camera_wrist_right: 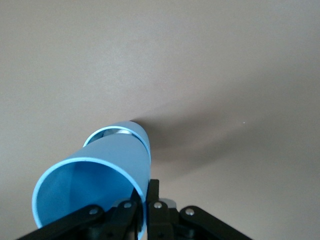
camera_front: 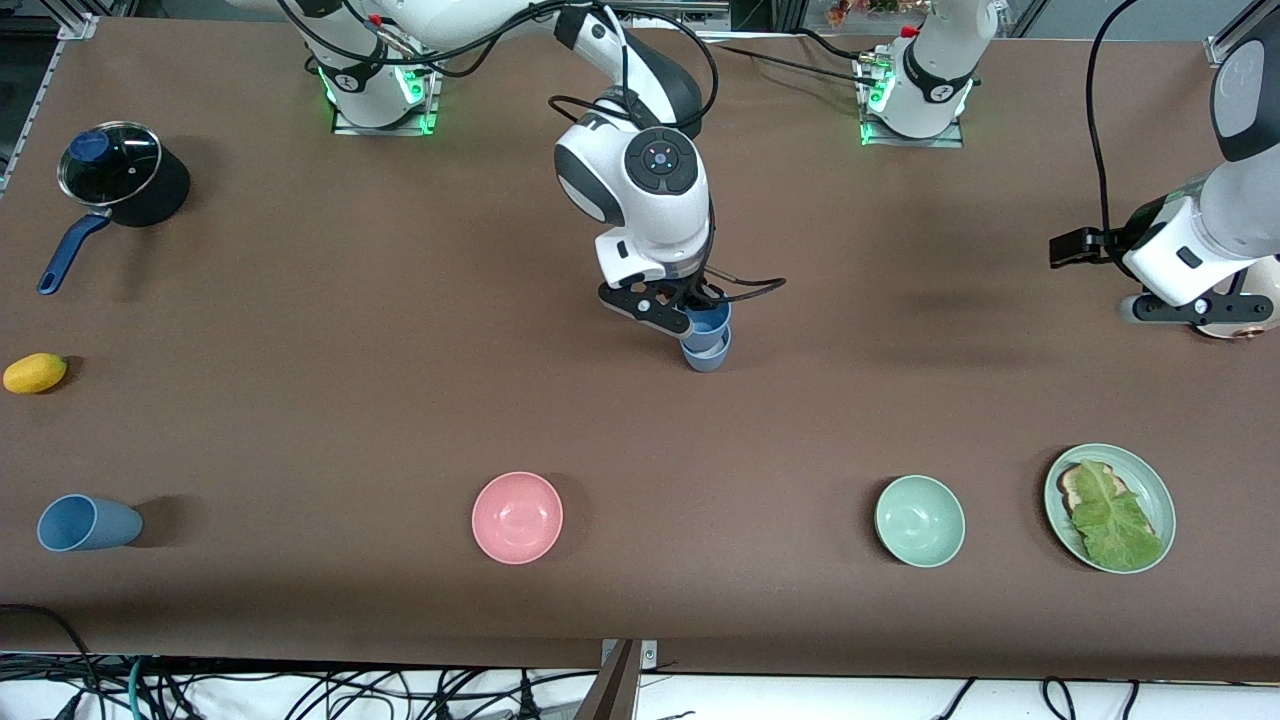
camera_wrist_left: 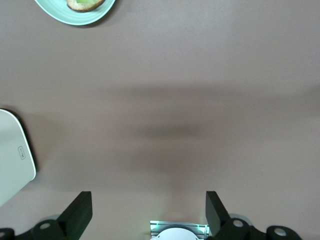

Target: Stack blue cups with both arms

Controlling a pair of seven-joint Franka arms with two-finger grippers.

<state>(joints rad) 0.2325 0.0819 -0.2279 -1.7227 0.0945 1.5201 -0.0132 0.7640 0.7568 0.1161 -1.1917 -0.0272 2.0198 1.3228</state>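
Nesting is the step you are in: your right gripper pinches the rim of the bright cup over mid-table, and its base sits in the mouth of the duller cup standing just beneath it. In the right wrist view one finger is inside the wall of that held cup and the other outside, with the lower cup's rim showing past it. Judging from that, your next move is letting go at once without tipping the pair. A third cup lies on its side at the right arm's end, near the front edge. Your left gripper waits spread wide above bare table at its own end. How deep the cups overlap is hidden by the gripper, and the left gripper is partly cut off in the front view.
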